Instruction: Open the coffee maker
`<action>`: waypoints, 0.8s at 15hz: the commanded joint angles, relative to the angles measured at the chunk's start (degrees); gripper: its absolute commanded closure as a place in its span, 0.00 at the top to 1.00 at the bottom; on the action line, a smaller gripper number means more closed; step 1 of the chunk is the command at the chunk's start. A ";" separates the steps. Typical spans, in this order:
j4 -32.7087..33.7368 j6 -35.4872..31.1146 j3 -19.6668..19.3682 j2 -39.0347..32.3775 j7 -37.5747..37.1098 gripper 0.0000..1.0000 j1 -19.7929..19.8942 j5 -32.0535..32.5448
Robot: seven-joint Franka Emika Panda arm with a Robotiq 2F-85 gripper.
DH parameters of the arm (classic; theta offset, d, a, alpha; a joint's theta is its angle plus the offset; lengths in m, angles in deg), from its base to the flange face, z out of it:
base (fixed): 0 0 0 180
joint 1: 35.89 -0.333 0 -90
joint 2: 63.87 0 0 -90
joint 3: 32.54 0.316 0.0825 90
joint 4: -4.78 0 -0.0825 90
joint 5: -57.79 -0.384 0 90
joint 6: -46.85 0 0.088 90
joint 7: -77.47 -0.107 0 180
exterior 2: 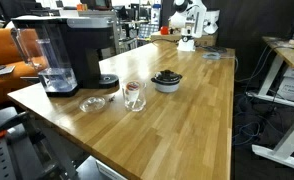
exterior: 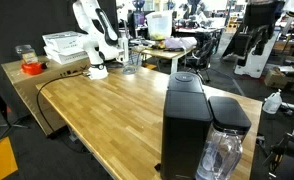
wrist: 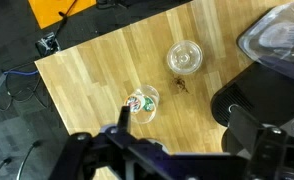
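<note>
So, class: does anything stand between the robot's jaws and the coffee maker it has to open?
Nothing visible blocks the way. In an exterior view, only bare table shows between the arm and the coffee maker. The glass, bowl and clear lid sit low beside the machine, below its top.

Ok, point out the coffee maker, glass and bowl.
Matte-black boxy coffee maker (exterior 2: pixel 82 55), exterior view, side panel.
Clear glass cup (exterior 2: pixel 134 96), exterior view, side wall.
Small grey bowl (exterior 2: pixel 167 87), exterior view, outer wall.
</note>
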 commanded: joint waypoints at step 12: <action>5.40 -0.80 -7.01 -0.40 -0.01 1.00 0.13 -1.76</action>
